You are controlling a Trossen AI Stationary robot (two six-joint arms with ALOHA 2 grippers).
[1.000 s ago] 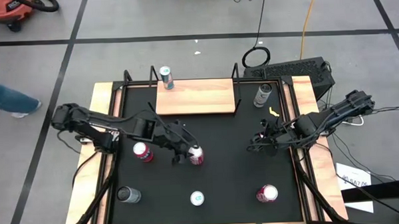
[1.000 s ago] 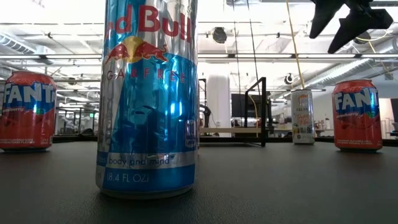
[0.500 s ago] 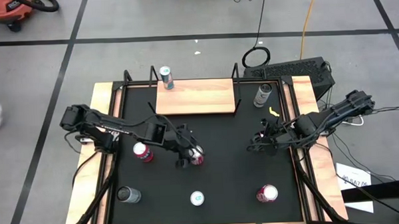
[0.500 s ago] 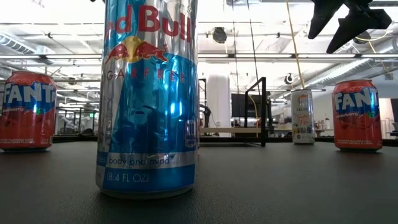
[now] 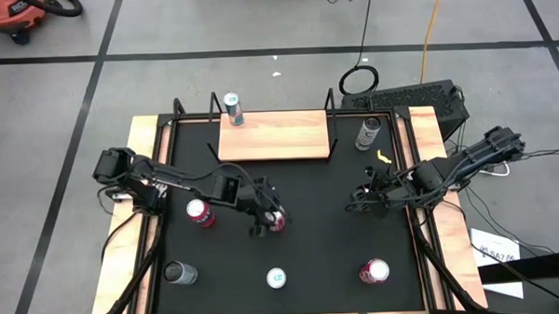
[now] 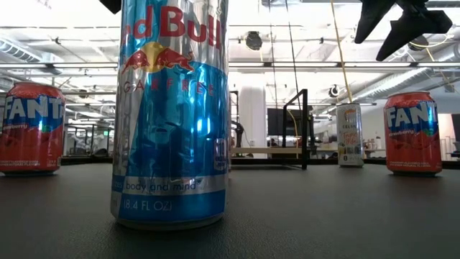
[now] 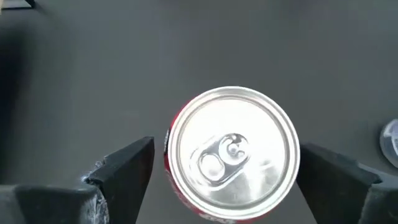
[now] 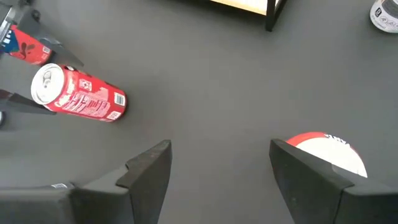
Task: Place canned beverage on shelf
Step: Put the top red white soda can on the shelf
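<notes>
A red can (image 5: 277,218) stands upright on the black table top, near its middle. My left gripper (image 5: 266,214) is open above it. In the left wrist view the can's silver top (image 7: 231,146) lies between the two fingers, with a gap on the left side only. The can also shows in the right wrist view (image 8: 81,98). The shelf (image 5: 274,136) is a light-wood board with black wire brackets at the table's far side. My right gripper (image 5: 363,197) is open and empty at the table's right, above bare table.
A green-and-silver can (image 5: 233,109) stands at the shelf's far left corner and a silver can (image 5: 367,132) to its right. A red can (image 5: 199,213), a dark can (image 5: 179,272), a blue Red Bull can (image 6: 172,108) and a red can (image 5: 374,270) stand nearer.
My left gripper has gone toward the table's right edge and a little toward its near edge, and now stands over the red can, which has not moved. My right arm has kept still.
</notes>
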